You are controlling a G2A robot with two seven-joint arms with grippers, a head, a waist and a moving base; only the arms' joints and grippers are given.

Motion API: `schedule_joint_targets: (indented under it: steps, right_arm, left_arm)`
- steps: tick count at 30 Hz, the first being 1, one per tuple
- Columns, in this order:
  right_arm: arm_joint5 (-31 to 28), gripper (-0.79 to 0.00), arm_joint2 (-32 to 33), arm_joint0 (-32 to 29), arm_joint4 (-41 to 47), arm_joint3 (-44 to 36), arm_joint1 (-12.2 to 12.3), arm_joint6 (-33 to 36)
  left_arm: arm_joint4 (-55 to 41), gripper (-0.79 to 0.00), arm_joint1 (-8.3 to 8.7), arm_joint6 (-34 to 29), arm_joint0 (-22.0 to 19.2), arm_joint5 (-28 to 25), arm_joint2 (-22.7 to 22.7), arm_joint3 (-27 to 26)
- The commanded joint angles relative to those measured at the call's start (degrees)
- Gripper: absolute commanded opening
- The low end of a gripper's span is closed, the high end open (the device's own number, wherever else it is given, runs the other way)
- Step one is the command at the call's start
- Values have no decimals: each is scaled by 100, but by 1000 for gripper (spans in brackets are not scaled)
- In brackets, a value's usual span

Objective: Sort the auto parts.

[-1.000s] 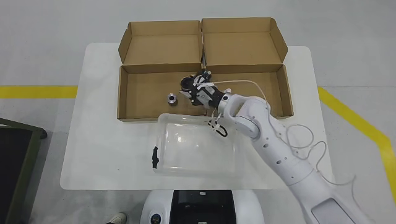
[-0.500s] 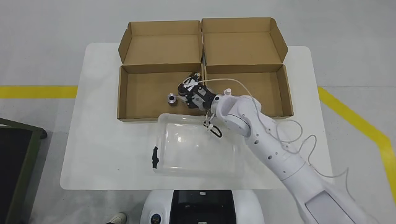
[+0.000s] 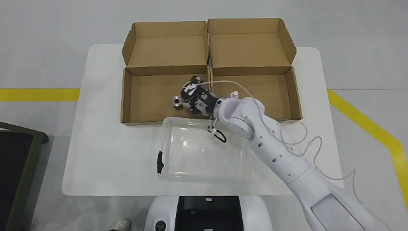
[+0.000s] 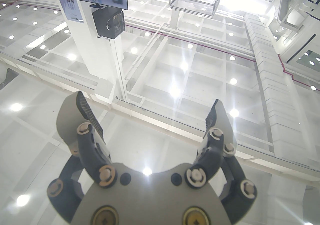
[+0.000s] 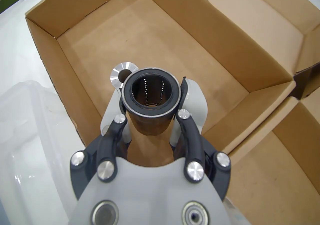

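**Right claw (image 5: 151,91) is pinching a black linear bearing (image 5: 151,107) over the left cardboard box (image 3: 150,97) on the white desk (image 3: 102,141).**

The bearing is sitting squeezed between the claw's two fingers, its open bore showing rows of small balls. It is hanging above the box floor, near the wall shared with the right cardboard box (image 3: 268,94). A silver ring-shaped part (image 5: 119,72) is lying on that floor just beside it. A clear plastic bin (image 3: 197,148) is sitting in front of both boxes, with a small black part (image 3: 159,161) at its left rim. The left claw (image 4: 148,101) is pointing at the ceiling, fingers spread wide.
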Motion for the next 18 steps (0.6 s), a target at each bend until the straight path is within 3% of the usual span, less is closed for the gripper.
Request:
schedule_joint_targets:
  steps: [1, 3, 7, 8, 18]
  right_arm:
    - [-12, -400, -7, 23, 25, 25, -16, 58]
    - [-24, -369, -16, 48, 45, -1, -32, 99]
    - [-40, -40, 6, 75, 35, -98, -45, 207]
    - [-32, 0, 31, 73, 24, -141, -42, 208]
    - [-170, 0, 500, -390, -1, -1357, 79, -233]
  left_arm:
    - [0, 0, 0, 0, 0, 0, 0, 0]
    - [0, 0, 0, 0, 0, 0, 0, 0]
    - [0, 0, 0, 0, 0, 0, 0, 0]
    - [0, 0, 0, 0, 0, 0, 0, 0]
    - [0, 0, 0, 0, 0, 0, 0, 0]
